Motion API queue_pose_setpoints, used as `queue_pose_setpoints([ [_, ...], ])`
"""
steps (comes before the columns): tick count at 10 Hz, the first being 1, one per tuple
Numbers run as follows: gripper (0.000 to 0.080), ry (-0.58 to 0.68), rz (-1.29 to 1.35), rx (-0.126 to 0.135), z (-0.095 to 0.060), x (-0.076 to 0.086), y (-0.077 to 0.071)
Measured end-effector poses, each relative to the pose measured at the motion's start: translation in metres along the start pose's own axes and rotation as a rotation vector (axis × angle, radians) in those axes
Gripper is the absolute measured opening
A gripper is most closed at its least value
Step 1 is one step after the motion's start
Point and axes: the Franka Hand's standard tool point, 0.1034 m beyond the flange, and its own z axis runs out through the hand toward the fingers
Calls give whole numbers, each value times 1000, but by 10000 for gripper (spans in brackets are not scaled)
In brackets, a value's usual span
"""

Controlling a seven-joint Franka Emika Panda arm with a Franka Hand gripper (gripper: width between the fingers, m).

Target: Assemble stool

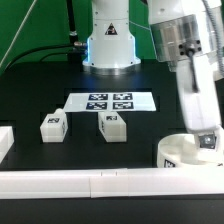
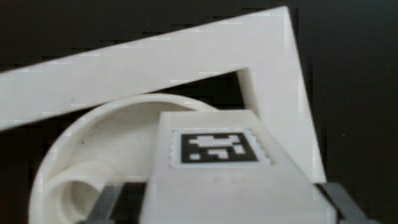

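Note:
My gripper (image 1: 207,140) is at the exterior view's front right, shut on a white blocky leg (image 1: 208,143) with a tag. It holds the leg upright right over the round seat drum (image 1: 183,153), which sits in the corner of the white rails. In the wrist view the held leg (image 2: 217,150) fills the middle between my dark fingers (image 2: 118,203), and the seat drum (image 2: 107,130) lies just behind it. I cannot tell whether the leg touches the drum. Two more legs (image 1: 52,126) (image 1: 112,126) lie loose on the black table, left of centre.
The marker board (image 1: 110,101) lies flat at the table's middle, in front of the robot base (image 1: 108,45). A long white rail (image 1: 100,181) runs along the front edge, with another rail block (image 1: 5,140) at the exterior view's left. The rail corner (image 2: 214,55) frames the drum.

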Motion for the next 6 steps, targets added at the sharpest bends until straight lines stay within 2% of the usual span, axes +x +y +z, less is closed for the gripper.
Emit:
queue_pose_setpoints([
  [2,339,-1,-26,-1,1,0,1],
  [3,510,-2,-48,-1,1,-1,1],
  [4,620,-3,-50,-2,1,-2,1],
  [5,640,-9,-198,-25,-5,-7,2],
  [6,640,-24,-339,-34,-16,-15,1],
])
